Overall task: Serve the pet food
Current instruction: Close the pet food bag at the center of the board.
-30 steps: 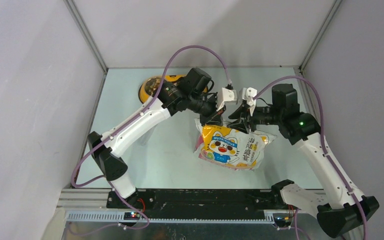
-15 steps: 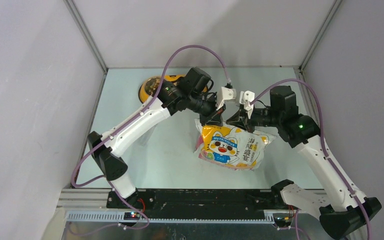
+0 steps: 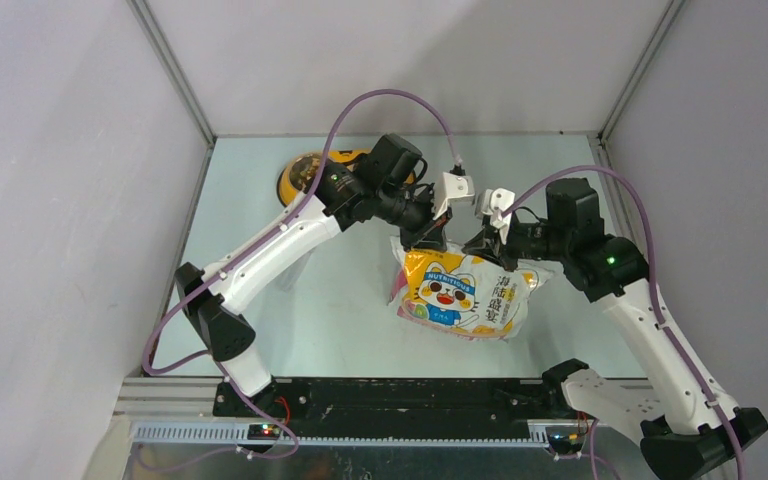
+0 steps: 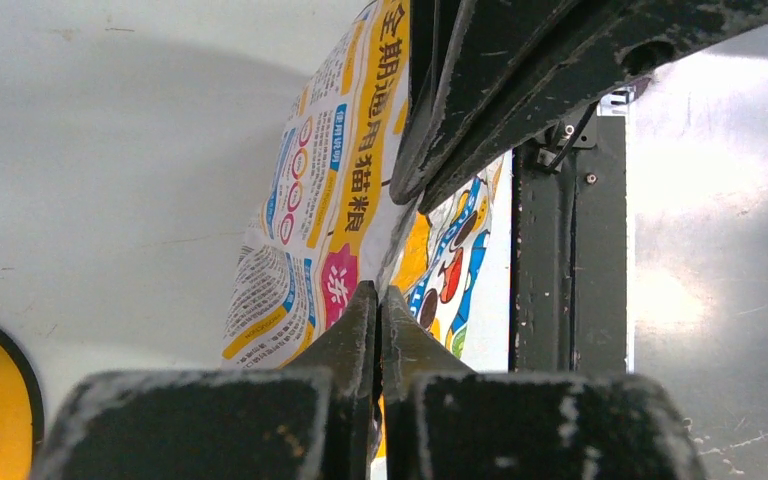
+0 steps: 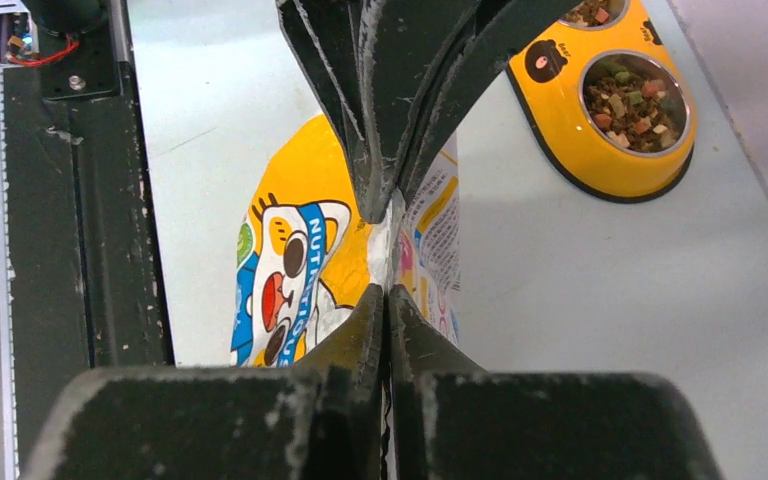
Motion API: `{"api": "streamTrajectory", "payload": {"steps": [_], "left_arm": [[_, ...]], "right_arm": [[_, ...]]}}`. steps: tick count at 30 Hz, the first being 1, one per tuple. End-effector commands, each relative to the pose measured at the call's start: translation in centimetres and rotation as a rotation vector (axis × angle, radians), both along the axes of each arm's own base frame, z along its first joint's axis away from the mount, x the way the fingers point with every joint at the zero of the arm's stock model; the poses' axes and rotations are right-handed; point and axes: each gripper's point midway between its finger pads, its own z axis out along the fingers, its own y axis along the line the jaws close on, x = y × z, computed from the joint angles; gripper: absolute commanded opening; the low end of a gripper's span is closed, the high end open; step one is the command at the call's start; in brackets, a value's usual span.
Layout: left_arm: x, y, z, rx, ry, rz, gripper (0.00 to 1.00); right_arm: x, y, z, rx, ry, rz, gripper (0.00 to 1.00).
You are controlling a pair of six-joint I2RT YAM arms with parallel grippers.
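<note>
A glossy yellow-white bag (image 3: pixel 460 295) printed with a cartoon cat stands at mid-table, held by its top edge. My left gripper (image 3: pixel 428 238) is shut on that edge from the left, and my right gripper (image 3: pixel 477 243) is shut on it from the right, tip to tip. In the left wrist view the left gripper (image 4: pixel 380 292) pinches the bag (image 4: pixel 310 220). The right wrist view has the right gripper (image 5: pixel 387 290) pinching the bag (image 5: pixel 295 250). Pet food (image 5: pixel 632 100), brown and reddish kibble, lies in the yellow feeder (image 5: pixel 600 165).
The yellow double-bowl feeder (image 3: pixel 290 185) sits at the far left, partly hidden behind my left arm. A black rail (image 3: pixel 400 395) runs along the near edge, and grey walls close in on both sides and the back.
My right gripper has closed on the bag's top edge, and its arm has shifted slightly nearer and lower. The left gripper and the bag have stayed put.
</note>
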Motion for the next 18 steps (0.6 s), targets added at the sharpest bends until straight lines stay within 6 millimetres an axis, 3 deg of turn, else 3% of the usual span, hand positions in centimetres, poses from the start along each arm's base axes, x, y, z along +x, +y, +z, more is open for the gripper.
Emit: {"api": "streamTrajectory", "payload": {"steps": [1, 5, 7, 9, 12, 14, 16, 17, 18], "left_arm": [[-0.5, -0.8, 6.1, -0.176, -0.08, -0.032, 0.0], [-0.5, -0.6, 6.3, -0.176, -0.086, -0.02, 0.0], [-0.5, -0.6, 6.4, -0.176, -0.091, -0.017, 0.0], [-0.5, -0.5, 6.5, -0.177, -0.095, -0.016, 0.0], [-0.7, -0.5, 6.6, -0.177, -0.095, -0.019, 0.0], [-0.7, -0.6, 6.6, -0.176, -0.092, -0.023, 0.0], [-0.9, -0.7, 6.7, -0.178, -0.093, -0.029, 0.0], [-1.0, -0.7, 6.8, -0.177, -0.091, -0.031, 0.0], [-1.0, -0.8, 6.8, -0.178, -0.093, -0.033, 0.0]], "right_arm": [[0.5, -0.7, -0.7, -0.027, 0.006, -0.037, 0.0], [1.3, -1.3, -0.1, -0.032, -0.031, -0.094, 0.01], [1.5, -1.6, 0.3, -0.034, -0.049, -0.118, 0.18], [1.4, -2.0, 0.4, -0.041, -0.063, -0.126, 0.27], [1.0, -2.4, -0.1, -0.063, -0.054, -0.126, 0.3], [0.8, -2.6, -0.5, -0.076, -0.042, -0.125, 0.29], [0.8, -2.7, -0.8, -0.085, -0.031, -0.127, 0.16], [0.8, -2.7, -0.9, -0.088, -0.028, -0.126, 0.04], [0.9, -2.7, -1.0, -0.09, -0.026, -0.127, 0.0]]}}
